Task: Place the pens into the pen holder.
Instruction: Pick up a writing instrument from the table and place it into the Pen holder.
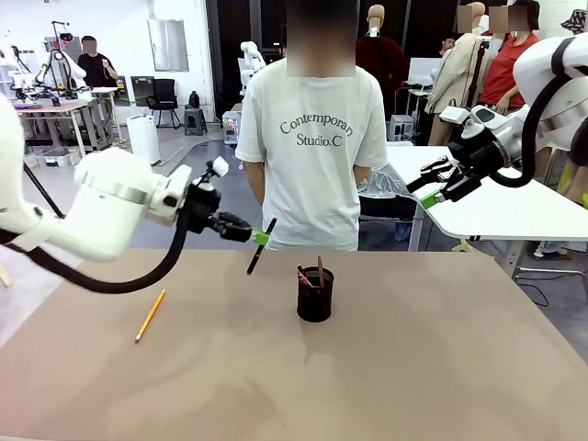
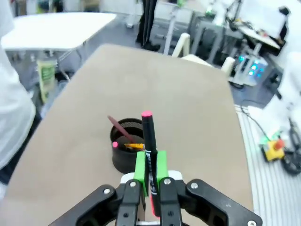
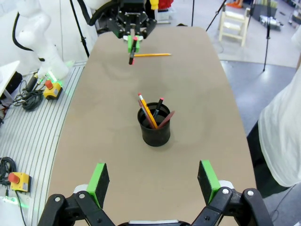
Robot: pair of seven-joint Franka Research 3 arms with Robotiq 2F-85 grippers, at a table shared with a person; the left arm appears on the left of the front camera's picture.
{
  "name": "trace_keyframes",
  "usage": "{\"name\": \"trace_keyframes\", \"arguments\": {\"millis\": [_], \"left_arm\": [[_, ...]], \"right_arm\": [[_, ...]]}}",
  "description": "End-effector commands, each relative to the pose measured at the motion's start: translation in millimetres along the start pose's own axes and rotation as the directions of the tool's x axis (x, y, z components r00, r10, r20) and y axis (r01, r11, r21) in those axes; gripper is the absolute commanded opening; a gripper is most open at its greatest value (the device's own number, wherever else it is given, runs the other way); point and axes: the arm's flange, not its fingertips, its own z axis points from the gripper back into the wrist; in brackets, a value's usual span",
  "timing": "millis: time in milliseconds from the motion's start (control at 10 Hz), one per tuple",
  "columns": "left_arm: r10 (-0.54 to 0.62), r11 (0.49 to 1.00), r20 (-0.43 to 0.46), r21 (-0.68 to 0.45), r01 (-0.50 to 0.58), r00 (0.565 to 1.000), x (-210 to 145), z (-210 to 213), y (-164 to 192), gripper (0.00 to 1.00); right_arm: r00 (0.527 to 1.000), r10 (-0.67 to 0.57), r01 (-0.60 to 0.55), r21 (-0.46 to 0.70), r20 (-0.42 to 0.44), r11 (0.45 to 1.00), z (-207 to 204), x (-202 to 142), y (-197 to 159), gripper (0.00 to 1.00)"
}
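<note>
- Above the table [image 1: 441,367], just left of the pen holder [image 1: 315,296], the left gripper [image 1: 260,237] pinches a black pen [image 1: 257,253] tight between its green pads.
- That pen hangs on a slant, its red end lowest and aimed at the tabletop. Its upper end leans right in the front view, and it is clear of the holder.
- Near the table's middle the holder stands upright, with other pens [image 3: 148,112] leaning on its rim, ends up.
- Well left of the holder a yellow pencil [image 1: 150,315] lies flat, running diagonally.
- Off to the right, raised, the right gripper [image 1: 432,188] is spread wide and empty.
</note>
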Motion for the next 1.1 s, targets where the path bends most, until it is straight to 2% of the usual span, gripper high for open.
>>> {"name": "trace_keyframes", "arguments": {"millis": [0, 100, 200, 600, 700, 800, 900, 1000], "left_arm": [[-0.165, 0.984, 0.029, -0.068, 0.166, 0.986, -16.5, 9.7, -30.0, 0.00], [-0.173, 0.982, 0.018, -0.079, 0.173, 0.985, -18.6, 13.9, -30.5, 0.00], [-0.087, 0.996, 0.009, -0.032, 0.087, 0.996, -11.3, 7.0, -10.6, 0.00], [-0.113, 0.992, 0.005, -0.047, 0.113, 0.994, -16.6, 8.3, -16.3, 0.00], [-0.089, 0.977, 0.192, -0.174, 0.123, 0.977, -15.5, 4.9, -13.7, 0.00], [-0.099, 0.963, 0.301, -0.211, 0.168, 0.948, -12.2, 4.3, -8.5, 0.00], [-0.093, 0.950, 0.358, -0.246, 0.190, 0.929, -9.8, 0.9, -6.2, 0.00], [-0.100, 0.942, 0.378, -0.261, 0.210, 0.920, -9.8, -2.9, -2.0, 0.00]], "right_arm": [[1.000, 0.004, -0.004, -0.003, -0.005, 1.000, 1.0, 3.4, -2.9, 1.00], [1.000, 0.004, -0.004, -0.003, -0.005, 1.000, 1.0, 3.4, -2.9, 1.00], [1.000, 0.004, -0.004, -0.003, -0.005, 1.000, 1.0, 3.4, -2.9, 1.00], [1.000, 0.004, -0.004, -0.003, -0.005, 1.000, 1.0, 3.4, -2.9, 1.00], [1.000, 0.004, -0.004, -0.003, -0.005, 1.000, 1.0, 3.4, -2.9, 1.00], [1.000, 0.004, -0.004, -0.003, -0.005, 1.000, 1.0, 3.4, -2.9, 1.00], [1.000, 0.004, -0.004, -0.003, -0.005, 1.000, 1.0, 3.4, -2.9, 1.00], [1.000, 0.004, -0.004, -0.003, -0.005, 1.000, 1.0, 3.4, -2.9, 1.00]]}}
